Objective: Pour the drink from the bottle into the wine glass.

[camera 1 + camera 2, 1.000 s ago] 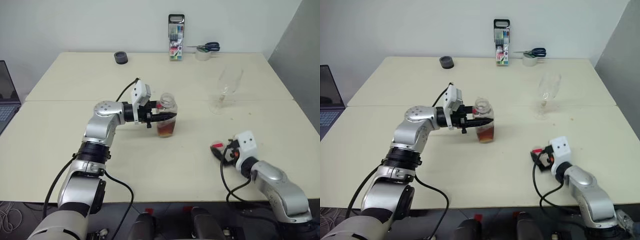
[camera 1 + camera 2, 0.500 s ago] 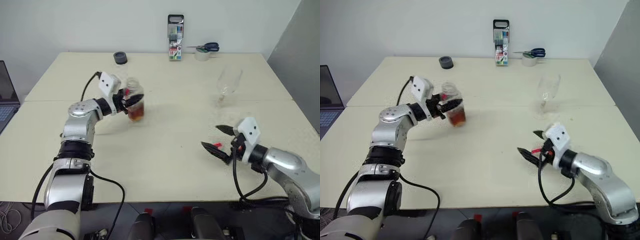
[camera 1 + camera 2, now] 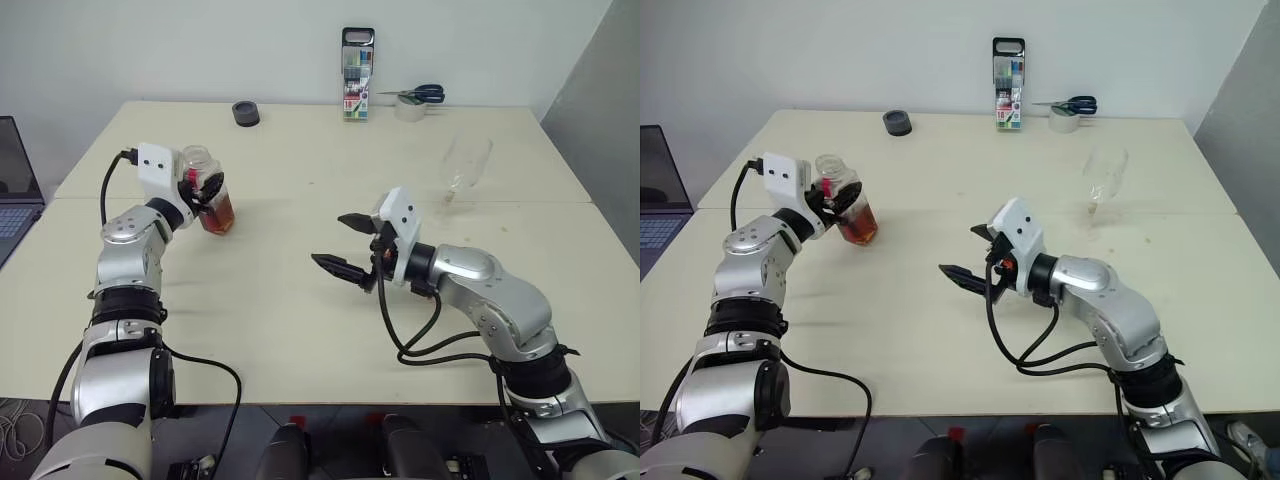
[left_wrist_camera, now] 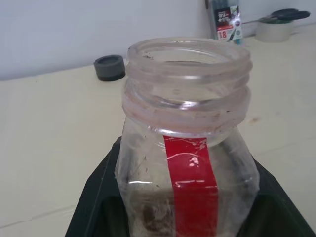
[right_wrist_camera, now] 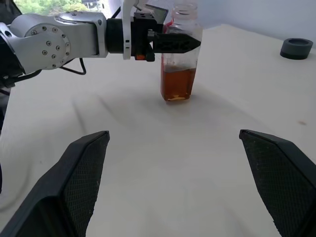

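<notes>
The table (image 3: 300, 330) serves as the landmark, read from its left side to its right.

Off the table's left edge sits a laptop (image 3: 15, 180). Over the left part of the table, just above the seam (image 3: 520, 200) that runs across it, the left gripper (image 3: 207, 188) has its 2 black fingers clamped on the bottle (image 3: 208, 190). The bottle stands nearly upright, long axis close to vertical with a slight lean, its mouth pointing up and uncapped. From the right wrist view its base looks to sit on or just over the tabletop; I cannot tell which. The drink (image 3: 218, 212), amber-brown, fills roughly the lower half. A red label strip (image 4: 191, 182) runs down the bottle's side along its long axis.

Near the table's far edge, left of centre, lies a dark round cap (image 3: 244, 113).

Over the middle of the table, on the near side of the seam, the right gripper (image 3: 344, 243) hangs with its 2 fingers spread wide and nothing between them, pointing toward the bottle.

At the far edge, centre, a marker pack (image 3: 357, 88) stands upright. To its right rest scissors (image 3: 412, 95) on a tape roll (image 3: 408, 109).

On the right part of the table, just beyond the seam, stands the wine glass (image 3: 463, 170), stem upright, bowl opening upward, well apart from both grippers.
</notes>
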Robot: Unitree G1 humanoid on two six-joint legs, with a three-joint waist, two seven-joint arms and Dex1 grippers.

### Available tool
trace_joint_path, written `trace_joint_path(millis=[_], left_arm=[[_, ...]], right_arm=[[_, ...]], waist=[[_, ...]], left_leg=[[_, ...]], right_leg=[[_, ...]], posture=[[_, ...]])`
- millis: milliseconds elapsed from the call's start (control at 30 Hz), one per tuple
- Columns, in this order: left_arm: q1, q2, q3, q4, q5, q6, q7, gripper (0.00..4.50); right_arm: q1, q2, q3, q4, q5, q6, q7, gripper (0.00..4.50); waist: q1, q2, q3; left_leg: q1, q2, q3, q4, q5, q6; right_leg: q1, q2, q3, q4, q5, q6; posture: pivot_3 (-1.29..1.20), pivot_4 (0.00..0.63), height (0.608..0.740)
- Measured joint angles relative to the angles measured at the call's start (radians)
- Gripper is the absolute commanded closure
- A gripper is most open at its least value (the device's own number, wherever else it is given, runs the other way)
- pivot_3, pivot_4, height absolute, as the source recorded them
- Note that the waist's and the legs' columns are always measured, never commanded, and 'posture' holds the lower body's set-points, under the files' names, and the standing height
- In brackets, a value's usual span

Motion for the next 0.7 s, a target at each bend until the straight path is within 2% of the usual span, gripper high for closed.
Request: trace_joint_path(millis=[33, 100, 267, 333, 700], left_arm=[[0.000, -0.002, 0.002, 0.000, -0.002, 0.002, 0.006, 2.69], [0.000, -0.005, 0.005, 0.000, -0.002, 0.005, 0.014, 1.95], [0.008, -0.010, 0.014, -0.001, -0.012, 0.005, 0.011, 0.51], [0.017, -0.016, 0.014, -0.005, -0.020, 0.002, 0.007, 0.10], [0.065, -0.039, 0.014, -0.007, -0.019, -0.013, 0.036, 0.10]], right_arm=[[0.000, 0.006, 0.005, 0.005, -0.004, -0.003, 0.001, 0.00], [0.000, 0.011, 0.006, 0.005, -0.010, -0.009, 0.002, 0.00], [-0.001, 0.027, 0.010, 0.006, -0.033, -0.012, 0.001, 0.00], [-0.001, 0.032, 0.012, 0.006, -0.040, -0.012, 0.001, 0.00], [0.005, 0.055, 0.012, 0.005, -0.041, -0.012, -0.004, 0.00]], waist=[[0.000, 0.000, 0.000], [0.000, 0.000, 0.000], [-0.002, 0.000, 0.000], [-0.002, 0.000, 0.000], [-0.003, 0.000, 0.000]], left_leg=[[0.000, 0.000, 0.000, 0.000, 0.000, 0.000], [0.000, 0.000, 0.000, 0.000, 0.000, 0.000], [0.001, 0.000, 0.001, 0.000, 0.000, 0.000], [0.001, 0.000, 0.001, 0.000, 0.000, 0.000], [0.001, 0.000, 0.001, 0.000, 0.000, 0.000]], right_leg=[[0.000, 0.000, 0.000, 0.000, 0.000, 0.000], [0.000, 0.000, 0.000, 0.001, 0.000, 0.000], [0.000, 0.000, 0.000, 0.002, 0.000, 0.000], [0.000, 0.000, 0.000, 0.002, 0.000, 0.000], [0.000, 0.000, 0.000, 0.002, 0.000, 0.000]], posture=[[0.00, 0.150, 0.740], [0.00, 0.150, 0.740], [0.00, 0.150, 0.740], [0.00, 0.150, 0.740], [0.00, 0.150, 0.740]])
